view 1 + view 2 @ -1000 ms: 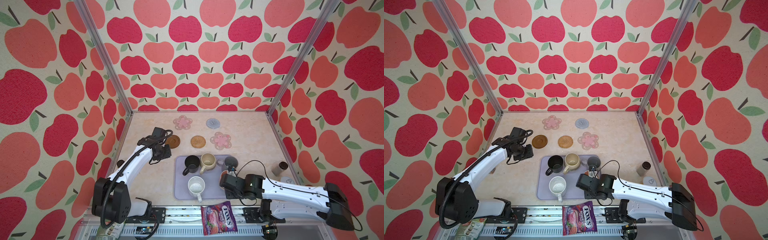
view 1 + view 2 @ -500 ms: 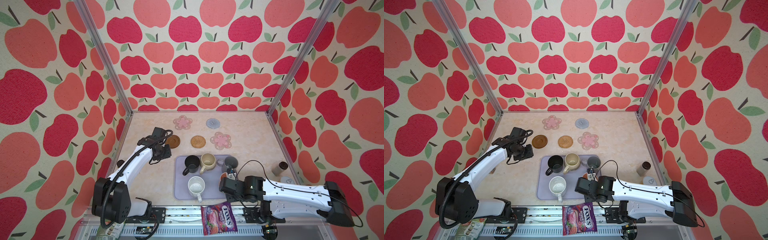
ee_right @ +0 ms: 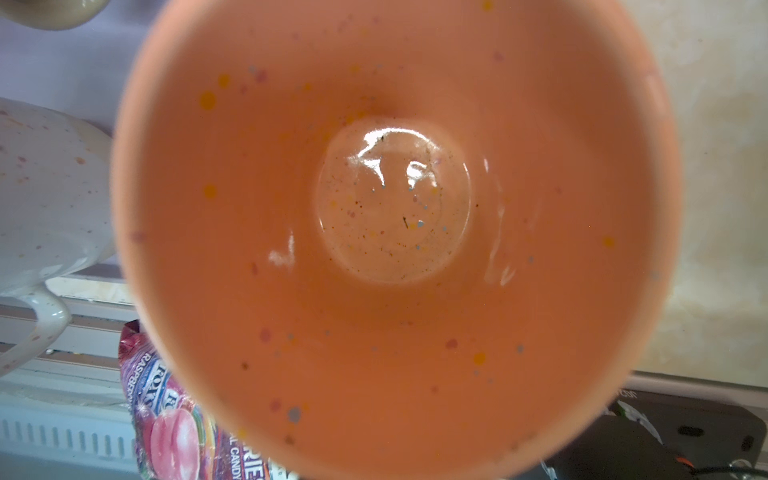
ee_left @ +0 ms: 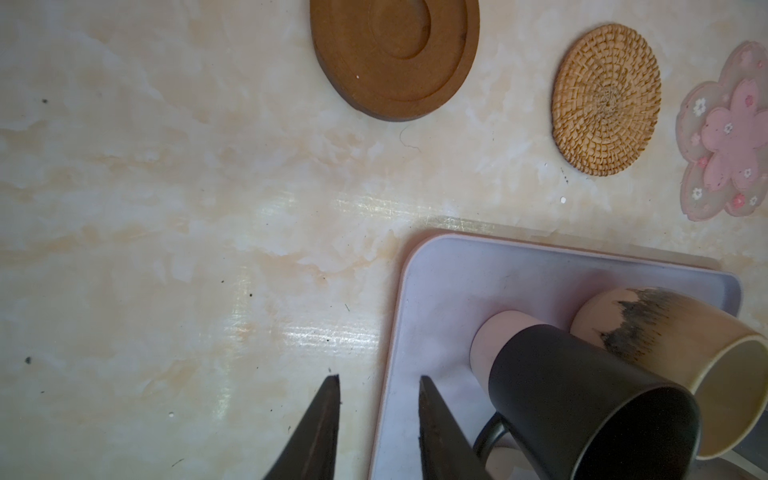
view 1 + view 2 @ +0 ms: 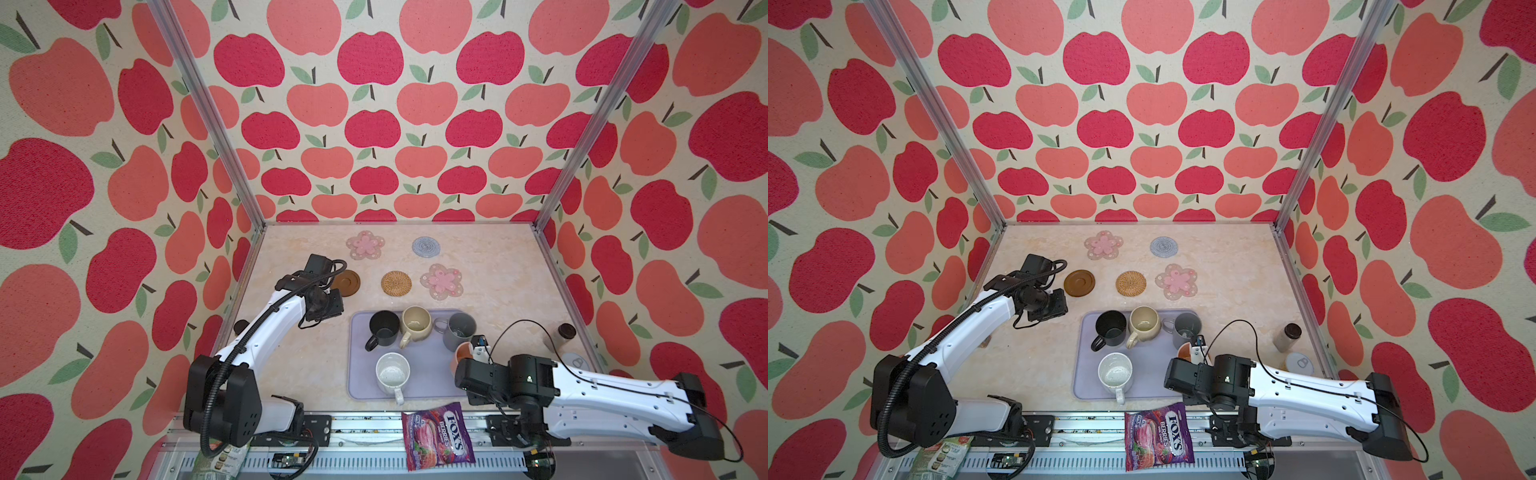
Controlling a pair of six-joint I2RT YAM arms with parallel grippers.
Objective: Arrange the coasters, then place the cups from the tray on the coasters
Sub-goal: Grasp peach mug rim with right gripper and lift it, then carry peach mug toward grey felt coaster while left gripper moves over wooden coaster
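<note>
Gripping orange mug [image 5: 460, 356], R claw [image 5: 475, 352] nudged right, L claw [image 4: 376, 415] unmoved

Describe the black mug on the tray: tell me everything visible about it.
The black mug is matte black outside and dark inside, with a loop handle pointing toward the front left. In the left wrist view it shows a pale pinkish band at its foot. It looks ceramic and empty. It stands upright in the far left corner of the lavender tray, close beside the beige mug; whether the two touch is unclear. Nothing grips it.
</note>
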